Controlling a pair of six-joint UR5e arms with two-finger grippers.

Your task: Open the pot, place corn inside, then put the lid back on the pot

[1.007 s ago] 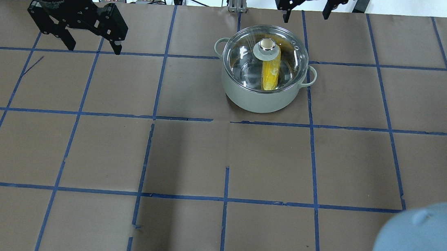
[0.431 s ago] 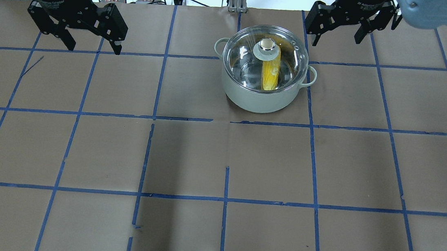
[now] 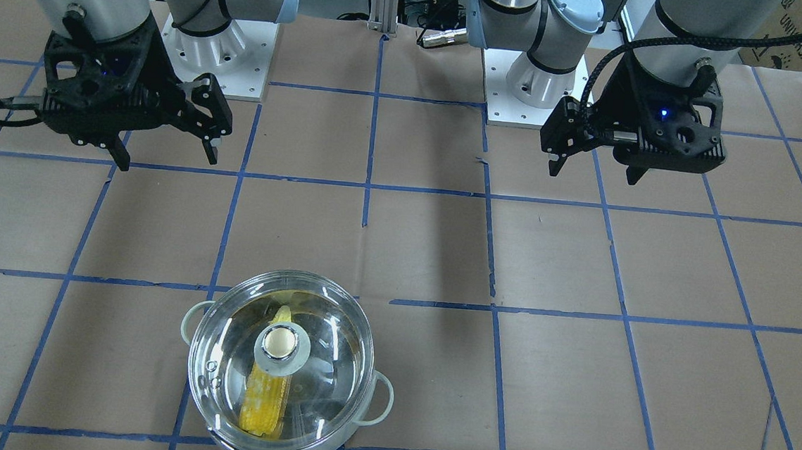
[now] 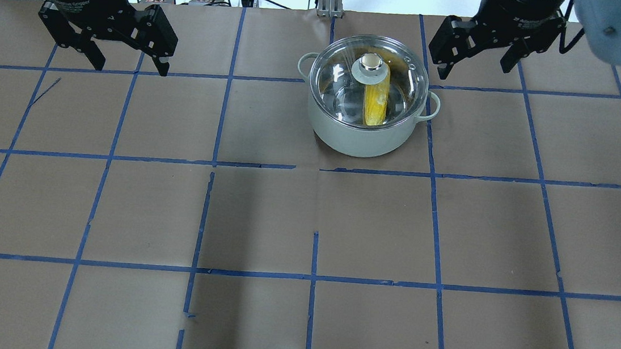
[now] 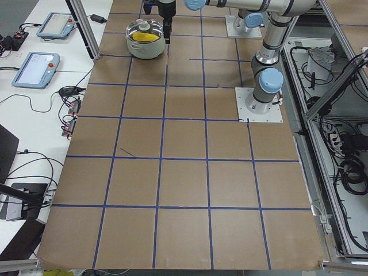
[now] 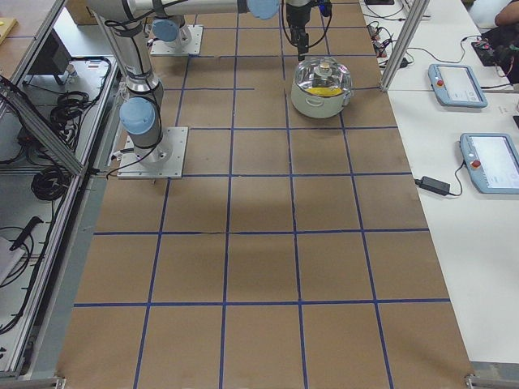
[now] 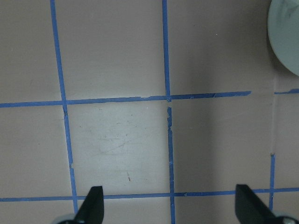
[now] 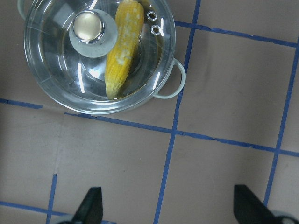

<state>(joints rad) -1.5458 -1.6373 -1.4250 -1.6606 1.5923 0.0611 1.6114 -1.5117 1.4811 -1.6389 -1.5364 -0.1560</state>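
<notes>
Toward the far edge of the table, across from the robot's bases and a little to its right end, stands one pot. The one glass lid sits on its rim. One ear of corn lies inside the pot and shows through the glass.

The lid's knob and its pale disc hide part of the corn in the overhead view. Glare on the glass leaves the pot's inside easy to read. The front-facing view cuts off the pot's lower wall at the frame's bottom edge. The left wrist view catches only a pale sliver of the pot in its upper right corner. The right wrist view crops one of the two loop handles at the top left, and the other handle shows whole. Two small steam holes pierce the lid.

There are two claws, both released, with fingers spread wide and nothing between them. The left claw hangs over bare table, well apart from the pot. The right claw hangs near the pot on its right side, not touching it. Each wrist view shows only that claw's two dark fingertips.
</notes>
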